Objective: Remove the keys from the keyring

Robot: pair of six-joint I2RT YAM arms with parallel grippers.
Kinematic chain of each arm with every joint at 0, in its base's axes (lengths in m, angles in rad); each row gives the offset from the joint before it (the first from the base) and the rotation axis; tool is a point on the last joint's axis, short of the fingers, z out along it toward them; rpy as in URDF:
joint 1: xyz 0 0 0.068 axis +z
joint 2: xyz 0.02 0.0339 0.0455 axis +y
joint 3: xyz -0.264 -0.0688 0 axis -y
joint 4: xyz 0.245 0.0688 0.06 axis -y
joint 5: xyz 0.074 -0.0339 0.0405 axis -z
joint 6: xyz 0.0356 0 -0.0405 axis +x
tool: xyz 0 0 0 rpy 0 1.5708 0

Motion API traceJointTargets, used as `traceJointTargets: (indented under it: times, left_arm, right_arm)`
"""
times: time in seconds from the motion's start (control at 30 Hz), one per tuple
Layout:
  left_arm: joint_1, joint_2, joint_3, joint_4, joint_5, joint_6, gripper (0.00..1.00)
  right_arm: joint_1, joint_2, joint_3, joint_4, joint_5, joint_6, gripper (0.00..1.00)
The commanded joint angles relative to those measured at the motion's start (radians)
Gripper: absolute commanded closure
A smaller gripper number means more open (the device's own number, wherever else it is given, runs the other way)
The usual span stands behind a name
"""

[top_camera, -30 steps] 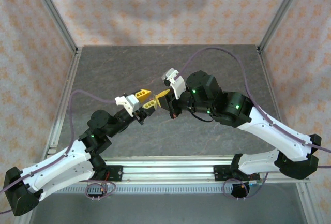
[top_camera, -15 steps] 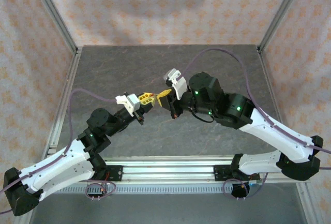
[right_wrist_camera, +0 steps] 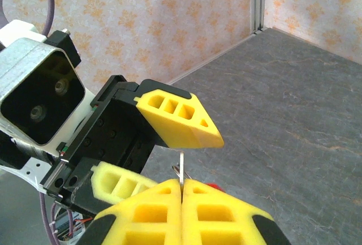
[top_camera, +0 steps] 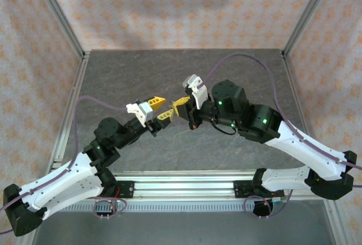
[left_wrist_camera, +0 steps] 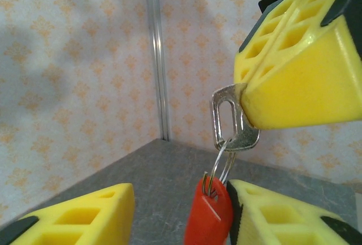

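Left gripper (top_camera: 160,108) jaws, reopened since the previous frame, are set astride the red key (left_wrist_camera: 209,214), hung by the keyring (left_wrist_camera: 220,166) at 6 o'clock under the silver key (left_wrist_camera: 229,117) pinched by the right gripper (right_wrist_camera: 181,191), well inside the table (top_camera: 169,69) edges.

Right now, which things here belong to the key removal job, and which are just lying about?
For the job: flat silver metal key, thin wire keyring, red plastic tag hanging from it, right yellow fingers pinching the key, left yellow fingers open.
Just about: purple cables, aluminium corner post, grey table.
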Motion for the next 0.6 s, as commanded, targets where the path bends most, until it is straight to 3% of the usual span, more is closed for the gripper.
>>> traceJointTargets:
  times: [0.0,0.4,0.57]
  left_arm:
    - [-0.004,0.009,-0.004,0.071,0.041,-0.015,0.51]
    - [-0.004,0.026,-0.007,0.137,0.067,-0.019,0.49]
    - [-0.004,0.027,-0.007,0.141,0.075,-0.023,0.62]
  right_arm:
    - [-0.007,-0.006,0.039,-0.003,-0.008,0.019,1.00]
    - [-0.012,0.001,0.041,0.017,-0.054,0.042,1.00]
    - [-0.013,0.001,0.038,0.026,-0.056,0.049,1.00]
